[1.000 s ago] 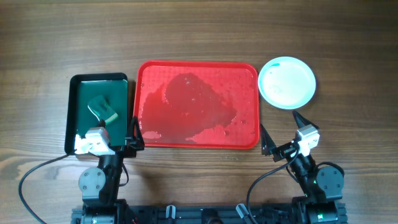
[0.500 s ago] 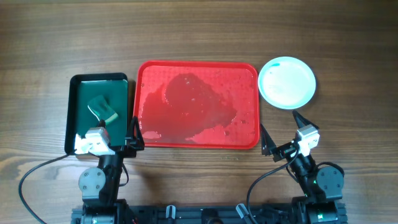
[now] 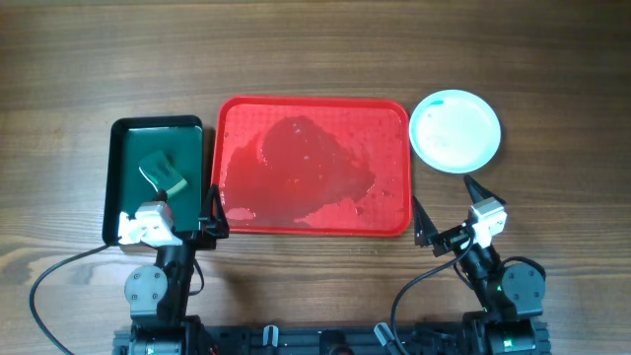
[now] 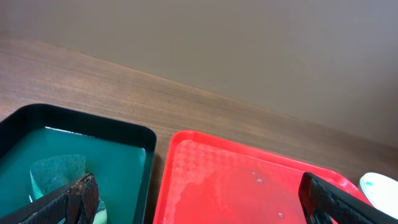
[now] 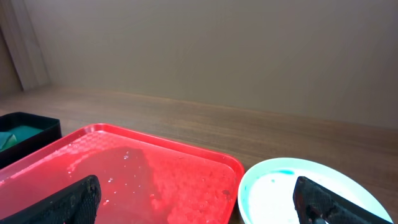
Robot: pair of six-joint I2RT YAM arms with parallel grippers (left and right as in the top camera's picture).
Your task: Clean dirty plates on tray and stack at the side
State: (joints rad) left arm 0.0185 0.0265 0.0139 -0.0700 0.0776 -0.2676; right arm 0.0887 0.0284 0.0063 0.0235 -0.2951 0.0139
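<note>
Where the wet red tray (image 3: 386,126) ends, a white plate (image 3: 455,131) rests alongside.

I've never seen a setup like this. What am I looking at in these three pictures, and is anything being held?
This is a robot with a left arm and a right arm at the near edge of a wooden table. The wide picture comes from a camera fixed above. The other two come from a camera on each wrist, so the dark shapes in their bottom corners are that arm's own two fingers. On the table lies a red tray, wet and with no plates on it. To its right are the white plates; from above they look like one, so I cannot count them. To its left is a green tray with a sponge. The left gripper and the right gripper are open and hold nothing.
</note>
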